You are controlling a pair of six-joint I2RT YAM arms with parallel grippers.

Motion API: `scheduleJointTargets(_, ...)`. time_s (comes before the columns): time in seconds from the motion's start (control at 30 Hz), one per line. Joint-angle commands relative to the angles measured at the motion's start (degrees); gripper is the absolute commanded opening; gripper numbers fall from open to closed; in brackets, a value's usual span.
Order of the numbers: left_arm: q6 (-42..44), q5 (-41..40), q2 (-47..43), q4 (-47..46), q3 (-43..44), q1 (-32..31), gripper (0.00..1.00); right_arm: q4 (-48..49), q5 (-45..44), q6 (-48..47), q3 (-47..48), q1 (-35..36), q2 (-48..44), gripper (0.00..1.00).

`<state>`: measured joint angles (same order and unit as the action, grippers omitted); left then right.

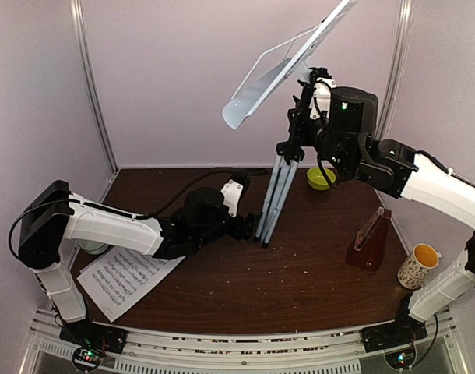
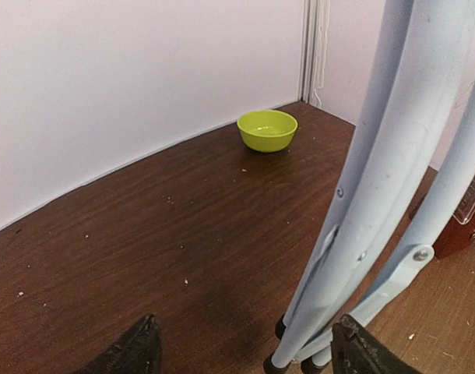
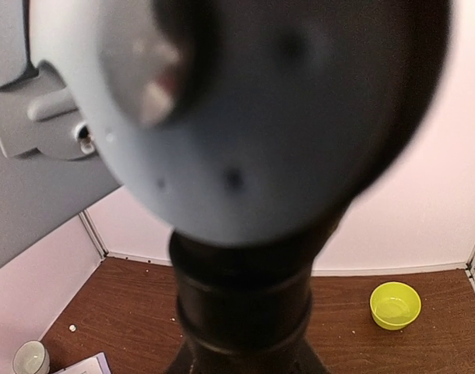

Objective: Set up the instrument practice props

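Observation:
The music stand has its white solid desk [image 1: 288, 62] tilted high and its silver tripod legs [image 1: 275, 199] folded together, feet above the table. My right gripper [image 1: 309, 109] is shut on the black post under the desk; that post [image 3: 245, 312] fills the right wrist view, blurred. My left gripper [image 1: 249, 227] is open at the tripod feet; the legs [image 2: 362, 234] stand between its fingers [image 2: 136, 354], close to the right one. Printed sheet music [image 1: 124, 280] lies at the front left. The red-brown metronome [image 1: 370, 240] stands at the right.
A yellow-green bowl [image 1: 321, 178] sits at the back right, also in the left wrist view [image 2: 267, 129] and the right wrist view [image 3: 395, 305]. A patterned mug [image 1: 419, 266] stands at the right edge. A small white cup [image 3: 31, 358] sits left, by the sheets.

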<state>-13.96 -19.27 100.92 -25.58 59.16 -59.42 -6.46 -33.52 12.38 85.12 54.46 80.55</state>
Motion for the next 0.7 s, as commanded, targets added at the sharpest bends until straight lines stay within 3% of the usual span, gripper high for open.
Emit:
scheduleJointTargets(0.0, 2.36, -1.76, 1.59, -5.53, 2.88, -0.52, 0.75, 11.94, -2.85, 2.26, 5.23, 0.62, -4.91, 0.0)
scheduleJointTargets(0.47, 3.93, -2.33, 4.69, -16.55, -0.1, -1.92, 0.73, 12.4, -6.49, 2.92, 4.65, 1.39, -4.88, 0.0)
scheduleJointTargets(0.67, 4.88, -7.42, 6.6, -14.63, 1.51, -2.02, 0.67, 12.32, -7.0, 3.56, 4.55, 1.84, -5.04, 0.0)
